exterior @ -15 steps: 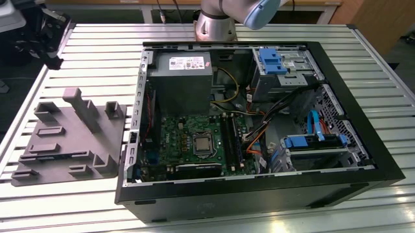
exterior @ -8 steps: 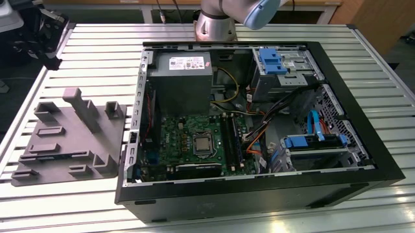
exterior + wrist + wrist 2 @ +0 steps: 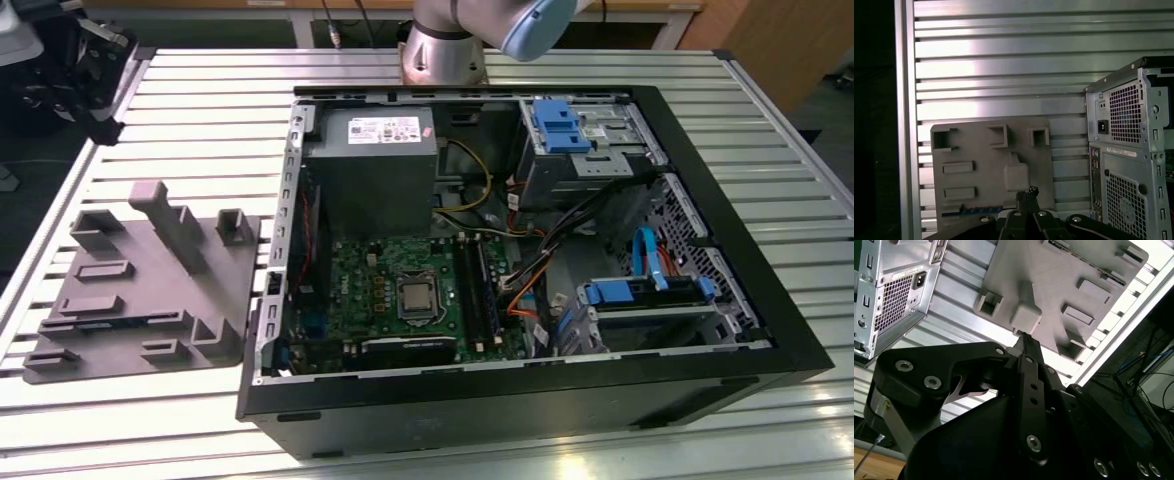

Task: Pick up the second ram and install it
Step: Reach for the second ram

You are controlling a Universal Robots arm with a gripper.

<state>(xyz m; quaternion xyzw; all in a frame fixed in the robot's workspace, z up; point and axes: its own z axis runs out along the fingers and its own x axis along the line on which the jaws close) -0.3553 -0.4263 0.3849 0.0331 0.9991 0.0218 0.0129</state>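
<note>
The second ram (image 3: 972, 210) lies flat in a slot of the grey holder tray (image 3: 979, 150), a thin dark green-blue strip along one edge. In the exterior view the ram (image 3: 118, 322) rests near the front of the tray (image 3: 140, 290), at the exterior view's left of the open computer case (image 3: 534, 250). My gripper (image 3: 1027, 192) hangs high above the tray with its fingers pressed together and nothing between them. In the second wrist view the gripper (image 3: 1022, 338) points at a raised block of the tray (image 3: 1054, 285). The motherboard's memory slots (image 3: 475, 288) sit inside the case.
The case's rear panel (image 3: 1126, 165) with fan grilles stands beside the tray. Orange and blue cables (image 3: 527, 290) and blue drive brackets (image 3: 627, 292) crowd the case's right half. Ribbed aluminium table (image 3: 187, 130) surrounds everything. The arm's base (image 3: 443, 50) stands behind the case.
</note>
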